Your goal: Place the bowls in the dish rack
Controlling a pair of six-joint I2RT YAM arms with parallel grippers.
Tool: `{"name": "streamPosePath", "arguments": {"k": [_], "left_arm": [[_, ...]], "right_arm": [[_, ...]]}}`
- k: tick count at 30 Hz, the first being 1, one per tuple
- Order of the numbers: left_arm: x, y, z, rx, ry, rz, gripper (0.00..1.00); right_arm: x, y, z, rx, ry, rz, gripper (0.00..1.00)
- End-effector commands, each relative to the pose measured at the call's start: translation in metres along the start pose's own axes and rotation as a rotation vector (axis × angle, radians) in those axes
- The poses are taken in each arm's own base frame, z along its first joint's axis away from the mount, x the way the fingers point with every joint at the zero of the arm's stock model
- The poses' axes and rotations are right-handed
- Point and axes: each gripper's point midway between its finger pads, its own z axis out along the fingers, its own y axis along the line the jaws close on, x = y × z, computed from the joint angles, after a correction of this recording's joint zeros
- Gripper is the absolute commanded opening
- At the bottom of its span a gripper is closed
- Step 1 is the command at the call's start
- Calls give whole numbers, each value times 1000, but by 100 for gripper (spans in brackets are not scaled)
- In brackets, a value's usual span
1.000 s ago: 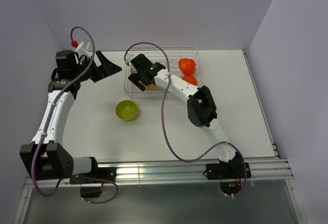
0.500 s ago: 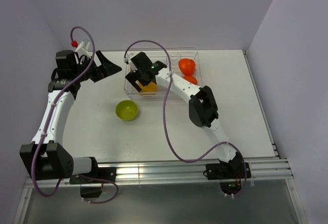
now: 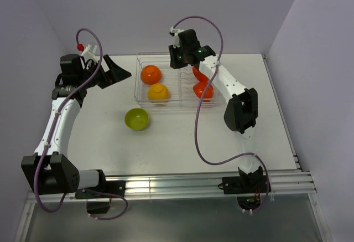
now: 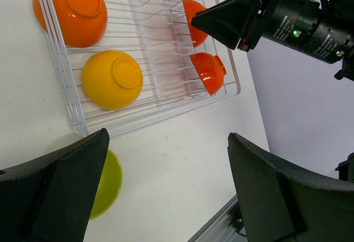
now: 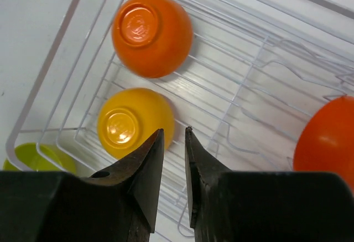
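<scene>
1. The left pincer [image 4: 166,142] is held wide open, empty
2. The right pincer [image 5: 174,134] is nearly closed on nothing, above the dish rack [image 3: 177,87]
3. An orange bowl [image 3: 150,74], a yellow bowl [image 3: 158,92] and two red-orange bowls [image 3: 203,89] [image 3: 198,71] are racked; the yellow-green bowl [image 3: 136,118] is set on the bench [image 3: 166,142]

the dish rack [image 3: 178,89] sits on the desk [image 3: 166,148], below the right fingers [image 5: 138,186] and right of the left fingers [image 4: 61,192]. in its left part the rear bowl [image 3: 150,74] lies behind the front bowl [image 3: 159,92]. right of the right fingers, the far tilted bowl [image 4: 193,8] stands behind the near tilted bowl [image 4: 207,71]. the lone bowl [image 3: 136,118] rests on the desk before the rack's left corner.
</scene>
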Motion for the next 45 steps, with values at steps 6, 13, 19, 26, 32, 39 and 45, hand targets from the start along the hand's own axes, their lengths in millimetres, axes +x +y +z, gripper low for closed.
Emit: {"name": "streamPosePath", "arguments": {"k": [6, 13, 19, 26, 32, 39, 45], "left_arm": [[-10, -7, -6, 8, -41, 60, 95], [-9, -3, -10, -19, -44, 75, 95], [-8, 0, -10, -23, -37, 68, 95], [-5, 2, -10, -25, -30, 66, 95], [-3, 3, -9, -24, -23, 62, 95], [1, 5, -7, -22, -3, 51, 95], [3, 7, -8, -26, 5, 54, 95]], "right_arm": [[37, -5, 3, 125, 115, -105, 27], [74, 0, 26, 146, 219, -170, 27], [99, 10, 47, 143, 281, -198, 27], [106, 28, 54, 87, 289, -197, 30], [112, 40, 54, 49, 306, -225, 31], [112, 58, 51, -24, 312, -256, 34], [104, 68, 39, -57, 291, -297, 34]]}}
